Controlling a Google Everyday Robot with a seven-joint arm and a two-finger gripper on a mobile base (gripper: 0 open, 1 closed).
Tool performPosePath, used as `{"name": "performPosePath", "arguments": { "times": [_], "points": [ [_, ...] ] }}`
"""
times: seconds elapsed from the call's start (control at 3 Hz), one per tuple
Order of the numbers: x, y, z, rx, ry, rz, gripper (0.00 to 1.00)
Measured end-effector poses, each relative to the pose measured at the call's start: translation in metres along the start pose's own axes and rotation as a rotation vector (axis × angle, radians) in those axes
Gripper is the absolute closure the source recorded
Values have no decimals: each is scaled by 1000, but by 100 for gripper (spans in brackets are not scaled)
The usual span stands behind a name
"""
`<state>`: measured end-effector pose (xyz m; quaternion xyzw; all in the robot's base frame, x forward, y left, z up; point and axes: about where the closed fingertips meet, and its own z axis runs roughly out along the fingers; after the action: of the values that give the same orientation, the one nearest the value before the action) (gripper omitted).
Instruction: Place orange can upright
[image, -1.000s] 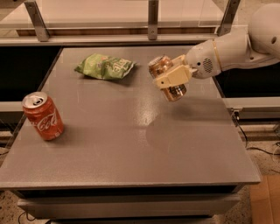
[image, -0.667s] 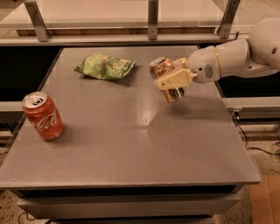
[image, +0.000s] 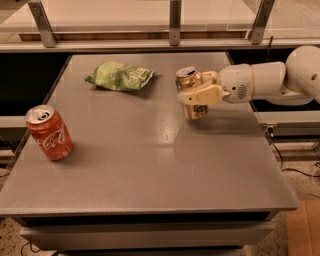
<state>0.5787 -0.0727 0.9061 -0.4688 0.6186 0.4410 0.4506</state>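
The orange can (image: 192, 82), pale copper with a silver top, is held nearly upright, its base at or just above the grey table (image: 150, 165) right of centre. My gripper (image: 198, 91) reaches in from the right on the white arm (image: 270, 82) and is shut on the can's side, with one cream finger (image: 200, 95) across its front.
A deeper red-orange can with white script (image: 49, 132) stands upright near the table's left edge. A green chip bag (image: 119, 76) lies at the back, left of the held can. A metal rail frame runs along the back.
The can in my gripper has turned from tilted to nearly upright and come lower toward the table. The red can and chip bag have not moved.
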Motion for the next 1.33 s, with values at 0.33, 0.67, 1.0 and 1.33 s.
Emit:
{"name": "performPosePath", "arguments": {
  "times": [0.33,0.67,1.0,1.33],
  "points": [
    [-2,-1,-4,-25,-83,-19,100],
    [-4,-1,-8,-41,-138,-36,100],
    [-5,-1,-10,-48,-174,-52,100],
    [-6,0,-12,-50,-185,-73,100]
  ]
}}
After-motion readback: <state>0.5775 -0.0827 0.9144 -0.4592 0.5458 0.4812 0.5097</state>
